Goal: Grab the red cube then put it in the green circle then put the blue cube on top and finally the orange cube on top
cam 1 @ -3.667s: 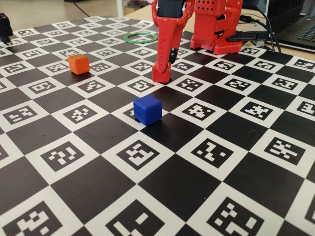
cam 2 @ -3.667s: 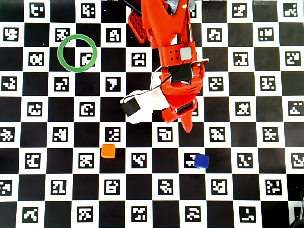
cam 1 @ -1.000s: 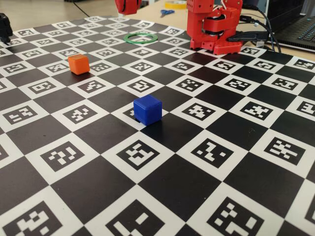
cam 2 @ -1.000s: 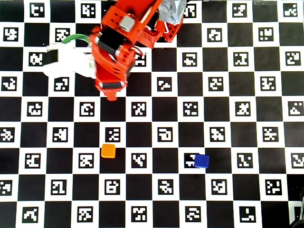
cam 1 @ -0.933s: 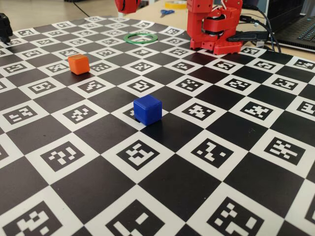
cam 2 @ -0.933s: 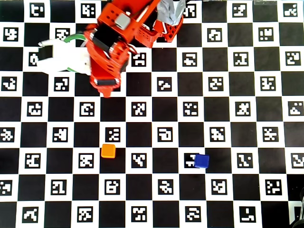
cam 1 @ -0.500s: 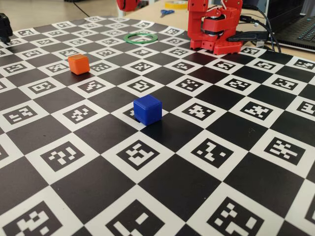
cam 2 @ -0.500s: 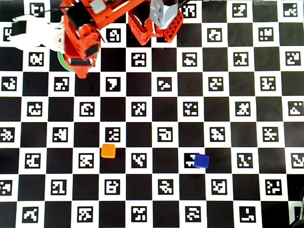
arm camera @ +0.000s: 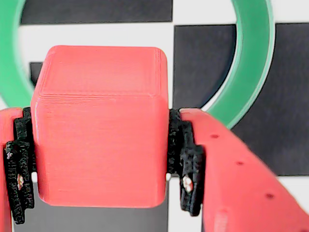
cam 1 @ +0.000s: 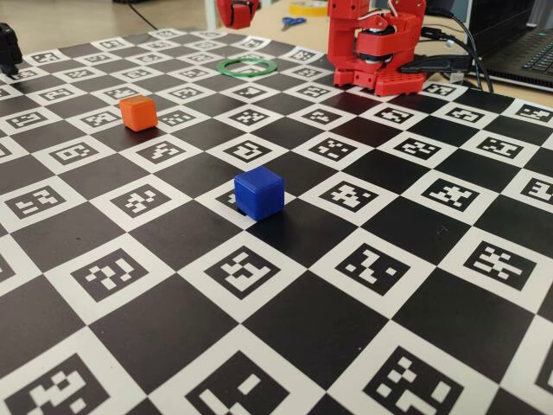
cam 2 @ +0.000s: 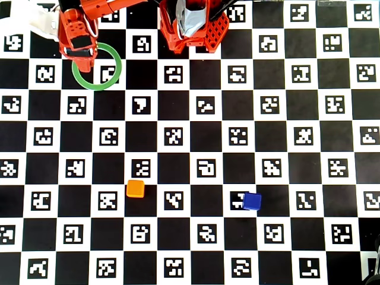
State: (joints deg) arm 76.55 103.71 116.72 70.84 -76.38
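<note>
Checkered mat [cam 1: 363, 285], one red cube [arm camera: 99, 125], one blue cube [cam 1: 259, 192], one orange cube [cam 1: 137, 112]

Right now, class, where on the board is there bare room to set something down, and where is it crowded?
Free: the stretch between the orange cube and blue cube, and the board's whole right side in the overhead view. Crowded: the top-left corner, where the tool holds the red cube over the green circle.
</note>
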